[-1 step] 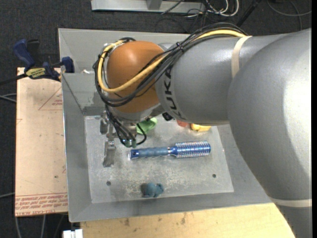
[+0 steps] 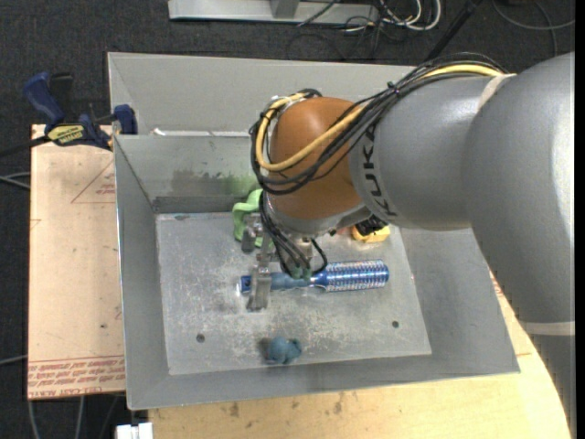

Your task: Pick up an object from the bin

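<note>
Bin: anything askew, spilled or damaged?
Nothing stands out. The blue brush lies flat mid-bin with the claw over its handle end; a green thing sits toward the back, a blue-grey lump near the front. The bin floor looks scuffed, nothing spilled.

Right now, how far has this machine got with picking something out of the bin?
Done: the arm is in the bin, jaws low over its floor. In hand: they sit at the handle end of the blue brush; whether it is gripped I cannot tell. Left: the lift, since the brush lies flat on the floor. The green thing and the small blue lump lie apart, untouched.
</note>
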`<state>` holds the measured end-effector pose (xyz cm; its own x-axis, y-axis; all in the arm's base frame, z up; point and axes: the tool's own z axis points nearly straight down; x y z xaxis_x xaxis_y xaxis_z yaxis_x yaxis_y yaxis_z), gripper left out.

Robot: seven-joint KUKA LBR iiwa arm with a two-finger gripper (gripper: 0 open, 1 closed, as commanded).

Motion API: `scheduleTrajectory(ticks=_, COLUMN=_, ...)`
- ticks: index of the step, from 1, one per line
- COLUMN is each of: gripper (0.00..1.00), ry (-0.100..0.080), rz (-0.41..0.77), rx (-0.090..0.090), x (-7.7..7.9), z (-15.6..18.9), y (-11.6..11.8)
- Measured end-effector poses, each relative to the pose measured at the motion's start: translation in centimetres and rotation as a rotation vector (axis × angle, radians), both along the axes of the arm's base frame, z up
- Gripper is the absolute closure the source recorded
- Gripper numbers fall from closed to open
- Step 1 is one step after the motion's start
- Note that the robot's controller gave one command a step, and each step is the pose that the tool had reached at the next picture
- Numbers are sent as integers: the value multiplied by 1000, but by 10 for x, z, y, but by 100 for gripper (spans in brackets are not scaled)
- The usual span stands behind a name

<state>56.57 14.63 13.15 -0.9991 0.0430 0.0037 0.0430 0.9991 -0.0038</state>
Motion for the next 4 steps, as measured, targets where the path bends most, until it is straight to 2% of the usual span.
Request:
scheduleTrajectory(ticks=1, gripper=0, ry=1, rz=228, rx=2, x=-9, z=-64, y=-71)
scheduleTrajectory(ticks=2, gripper=0, ry=-3, rz=510, rx=6, x=-24, z=-62, y=-68)
scheduleTrajectory(ticks=3, gripper=100, ry=-4, rz=509, rx=6, x=-24, z=-61, y=-68)
scheduleTrajectory(ticks=4, gripper=100, ry=-12, rz=481, rx=5, x=-45, z=74, y=-57)
